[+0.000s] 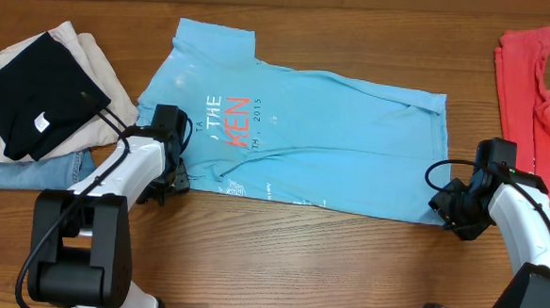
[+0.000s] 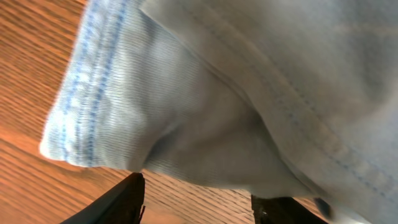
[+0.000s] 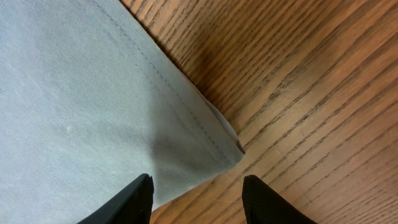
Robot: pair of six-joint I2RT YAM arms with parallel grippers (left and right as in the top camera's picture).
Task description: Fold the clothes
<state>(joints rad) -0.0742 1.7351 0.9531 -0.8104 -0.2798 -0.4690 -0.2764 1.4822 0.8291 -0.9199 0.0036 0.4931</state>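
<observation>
A light blue T-shirt (image 1: pixel 305 127) with red and white print lies flat across the middle of the table. My left gripper (image 1: pixel 175 172) is open at the shirt's near left edge; in the left wrist view a hemmed fold of the shirt (image 2: pixel 186 106) lies just beyond the open fingers (image 2: pixel 199 199). My right gripper (image 1: pixel 445 205) is open at the shirt's near right corner; in the right wrist view that corner (image 3: pixel 224 146) lies just ahead of the open fingers (image 3: pixel 198 196). Neither gripper holds anything.
A pile of folded clothes, black (image 1: pixel 33 94) on beige on denim, sits at the left. A red garment (image 1: pixel 537 102) lies at the right edge. Bare wood runs along the near side of the table (image 1: pixel 298 259).
</observation>
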